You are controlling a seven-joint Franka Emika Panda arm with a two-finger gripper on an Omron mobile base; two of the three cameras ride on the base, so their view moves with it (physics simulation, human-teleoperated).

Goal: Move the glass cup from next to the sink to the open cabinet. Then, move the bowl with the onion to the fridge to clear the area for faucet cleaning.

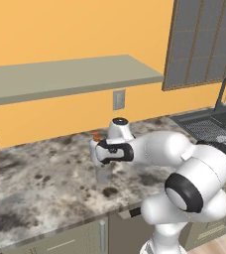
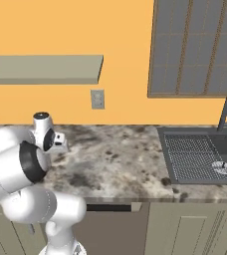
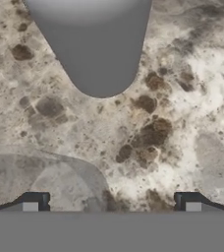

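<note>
Left base view: the white Franka Panda arm [image 1: 184,173] with dark joints rises at lower right and reaches leftward over the speckled grey-and-brown stone counter [image 1: 40,183], its wrist bent so that the hand points down at the worktop. Directly below the hand stands the clear glass cup [image 1: 103,168], upright on the counter and partly masked by the hand; a small orange-topped object [image 1: 95,135], too hidden to identify, shows just behind it. A pale grey wall shelf [image 1: 70,74] runs above the counter, with a grey wall socket plate [image 1: 118,99] on the orange wall beneath it. At far right lie the dark recessed sink [image 1: 209,126] and its dark curved faucet [image 1: 224,92], well apart from the cup. Right base view: the same arm at lower left, the sink with its ribbed draining surface at right, a slatted grey window blind [image 2: 197,47] above it. Hand view: the two-finger gripper [image 3: 111,204] looks down on the counter, its dark fingertips [image 3: 35,202] spread fully wide with nothing between them; a faint transparent curved outline, seemingly the cup, lies just inside the left tip, and a rounded grey shape [image 3: 97,49] hangs from the top edge.
</note>
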